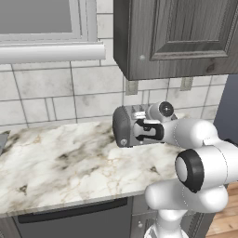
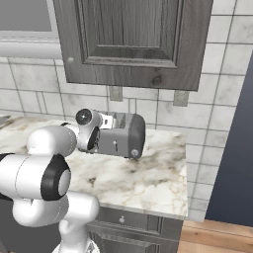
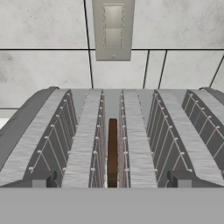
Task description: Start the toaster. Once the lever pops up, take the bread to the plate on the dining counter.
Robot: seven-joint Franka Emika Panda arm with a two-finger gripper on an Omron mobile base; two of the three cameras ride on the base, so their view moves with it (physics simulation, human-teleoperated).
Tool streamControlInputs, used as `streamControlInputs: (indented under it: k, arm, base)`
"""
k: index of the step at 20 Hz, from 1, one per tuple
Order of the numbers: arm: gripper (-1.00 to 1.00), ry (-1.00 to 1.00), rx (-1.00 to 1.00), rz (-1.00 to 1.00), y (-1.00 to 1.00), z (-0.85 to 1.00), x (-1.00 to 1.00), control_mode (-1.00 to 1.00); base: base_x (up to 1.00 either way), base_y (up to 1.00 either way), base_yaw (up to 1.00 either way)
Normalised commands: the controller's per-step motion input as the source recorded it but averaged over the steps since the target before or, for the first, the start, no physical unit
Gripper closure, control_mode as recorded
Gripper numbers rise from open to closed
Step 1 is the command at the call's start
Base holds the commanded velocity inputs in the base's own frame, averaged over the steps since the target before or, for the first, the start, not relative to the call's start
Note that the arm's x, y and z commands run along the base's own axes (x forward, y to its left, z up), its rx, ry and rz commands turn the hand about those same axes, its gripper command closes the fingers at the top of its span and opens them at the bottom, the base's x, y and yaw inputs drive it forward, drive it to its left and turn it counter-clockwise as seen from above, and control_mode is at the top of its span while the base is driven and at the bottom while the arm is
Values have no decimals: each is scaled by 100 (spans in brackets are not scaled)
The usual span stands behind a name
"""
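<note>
The grey toaster stands at the back of the marble worktop, against the tiled wall, and also appears as the toaster from the other side. In the hand view I look down along its slots. The bread, a thin dark-brown slice seen edge-on, sits upright in the middle slot. My gripper hovers over the toaster's near end, open, with one fingertip on each side of the bread's slot and nothing between them. The plate and the dining counter are out of view.
A dark wood wall cabinet hangs just above the toaster. Wall outlets sit behind it. The marble worktop stretches left under a window, and its right end drops off to wooden floor.
</note>
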Motion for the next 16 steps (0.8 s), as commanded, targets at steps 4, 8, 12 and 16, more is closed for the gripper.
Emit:
streamControlInputs:
  k: [4, 8, 12, 16]
  arm:
    - [-100, 0, 0, 0, 0, 0, 0, -100]
    - [-100, 0, 0, 0, 0, 0, 0, -100]
    - [-100, 0, 0, 0, 0, 0, 0, -100]
    - [-100, 0, 0, 0, 0, 0, 0, -100]
  base:
    - [0, 0, 0]
    - [0, 0, 0]
    - [0, 0, 0]
    - [0, 0, 0]
